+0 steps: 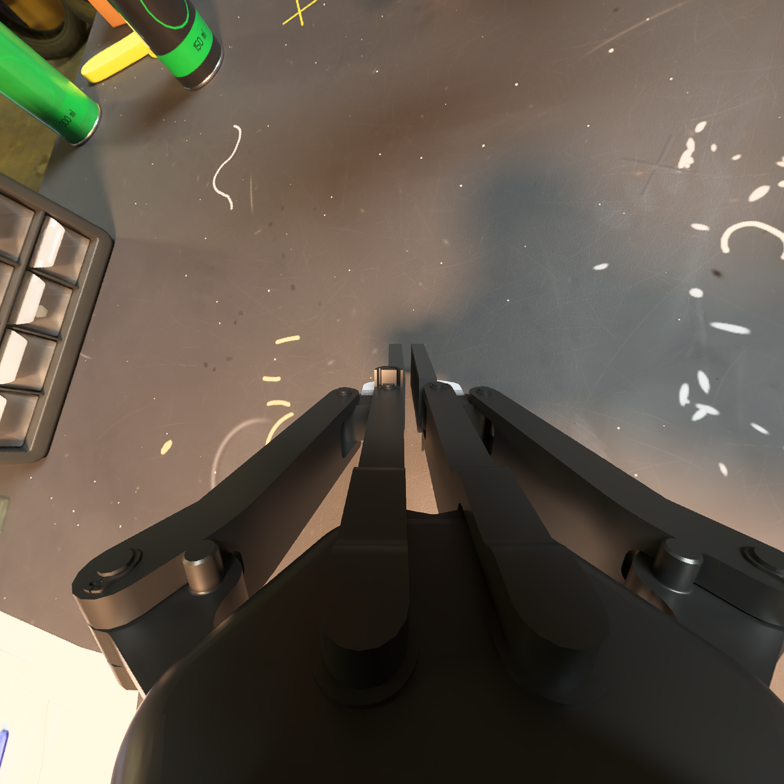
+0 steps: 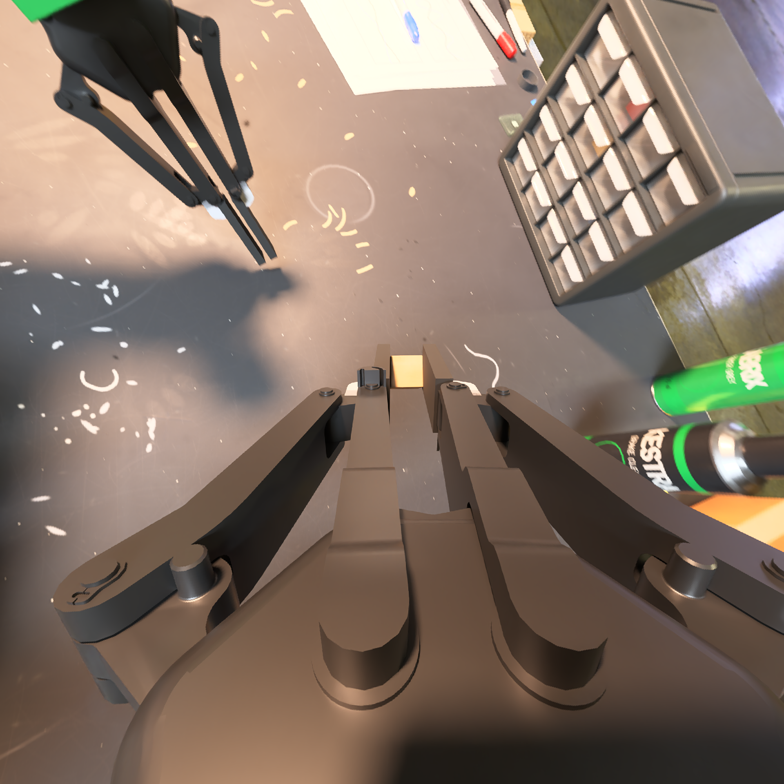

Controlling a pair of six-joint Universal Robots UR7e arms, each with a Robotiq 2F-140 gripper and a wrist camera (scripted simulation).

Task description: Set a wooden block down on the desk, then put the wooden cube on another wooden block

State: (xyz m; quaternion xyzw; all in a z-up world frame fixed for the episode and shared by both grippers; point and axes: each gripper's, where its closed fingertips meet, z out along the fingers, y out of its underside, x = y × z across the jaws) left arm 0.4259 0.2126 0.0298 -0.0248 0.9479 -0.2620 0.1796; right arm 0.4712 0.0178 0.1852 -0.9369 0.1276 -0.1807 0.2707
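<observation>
My right gripper (image 2: 406,358) is shut on a small wooden cube (image 2: 406,371), held between its fingertips above the dark desk (image 2: 382,297). My left gripper (image 1: 406,354) is shut and empty, its fingertips nearly touching, pointing down at the desk (image 1: 424,212). The left gripper also shows in the right wrist view (image 2: 265,256) at the upper left, hanging just above the desk beside its own shadow. A yellow block (image 1: 114,59) and an orange block (image 1: 108,10) lie at the top left of the left wrist view, partly behind a can. An orange block (image 2: 738,522) shows at the right edge of the right wrist view.
Two green and black spray cans (image 1: 186,46) (image 1: 46,97) lie at the top left; they also show at the right (image 2: 717,382) (image 2: 695,462). A grey drawer organiser (image 2: 628,161) (image 1: 38,314) stands on the desk. White paper with a blue pen (image 2: 403,46) and markers (image 2: 505,40) lie farther off.
</observation>
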